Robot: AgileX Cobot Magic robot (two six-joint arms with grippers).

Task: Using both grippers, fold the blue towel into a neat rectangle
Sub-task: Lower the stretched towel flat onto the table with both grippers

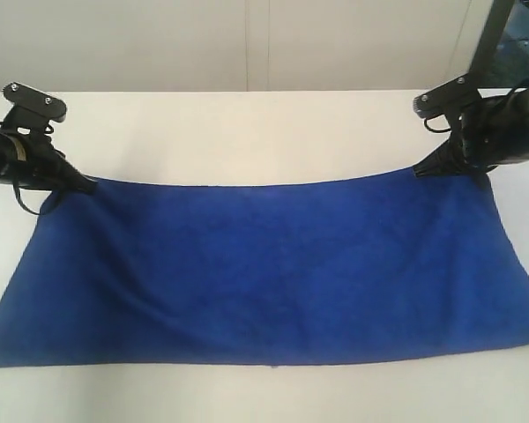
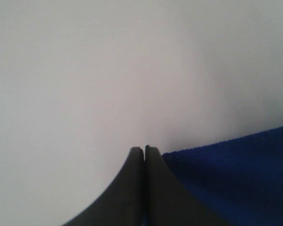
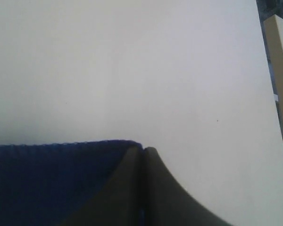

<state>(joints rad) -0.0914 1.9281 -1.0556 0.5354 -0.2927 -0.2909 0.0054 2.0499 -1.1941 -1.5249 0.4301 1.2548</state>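
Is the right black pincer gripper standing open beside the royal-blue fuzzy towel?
No; the right wrist view shows the right gripper shut, fingers pressed together, at the blue towel corner.

The left black pincer gripper (image 1: 92, 187) runs off the side of the exterior view, so most of its jointed body is cut away. The right black pincer gripper (image 1: 417, 173) is cropped the same way. The deep royal-blue fuzzy towel (image 1: 264, 273) reaches both side edges, which clip its near corners. In each wrist view only the dark tapered fingers (image 2: 127, 197) show, with the towel's corner tucked behind them. I can't tell how much cloth they cover. A pale beige slab (image 3: 279, 70) is blurred and cropped.
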